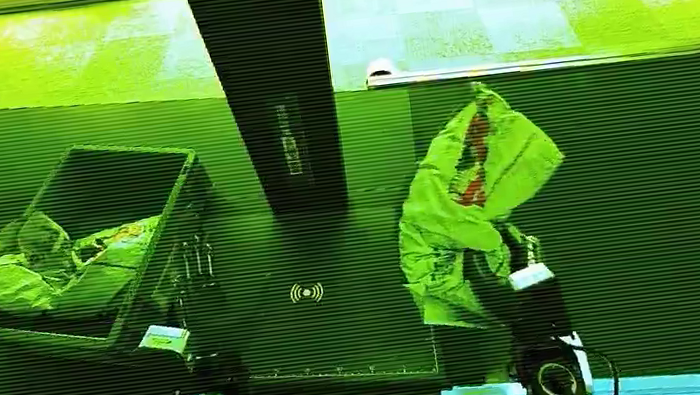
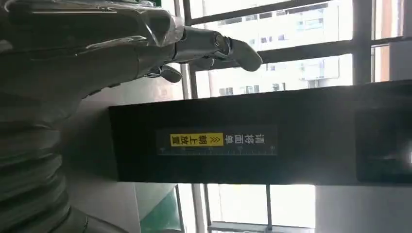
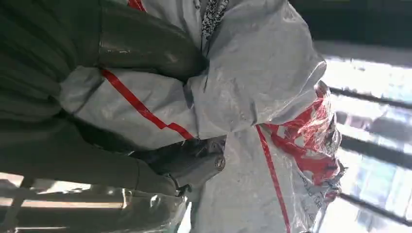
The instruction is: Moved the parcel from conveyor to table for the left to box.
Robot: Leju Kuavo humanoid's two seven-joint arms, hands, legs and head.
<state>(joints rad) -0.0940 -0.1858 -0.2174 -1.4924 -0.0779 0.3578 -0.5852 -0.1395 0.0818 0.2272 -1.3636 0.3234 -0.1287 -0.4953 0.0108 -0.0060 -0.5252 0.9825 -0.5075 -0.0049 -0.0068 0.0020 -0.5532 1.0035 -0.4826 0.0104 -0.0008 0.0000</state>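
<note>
While the right hand (image 1: 499, 275) has the parcel (image 1: 472, 198) in its grip, carry it toward nine o'clock and set it down flat on the dark scan mat (image 1: 342, 329), near the wireless mark (image 1: 306, 292). Keep the bag low and clear of the black upright post (image 1: 274, 86) at twelve o'clock of the mat; the loose plastic looks likely to drape and snag. Let go only once the bag's weight rests on the mat, since soft film like this will probably slump once you release it.

From the right wrist view, the thick thumb (image 3: 145, 46) and the darker fingers (image 3: 189, 162) close around a bunched fold of the white, red-striped film, so the grasp is on the wrapping, not a firm edge. Right now the parcel hangs at three o'clock of the mat, over the dark belt.

Your left hand (image 2: 145, 43) holds nothing, fingers stretched out and apart, pointing past the post. The bin (image 1: 89, 240) at nine o'clock already has bagged parcels in it.
</note>
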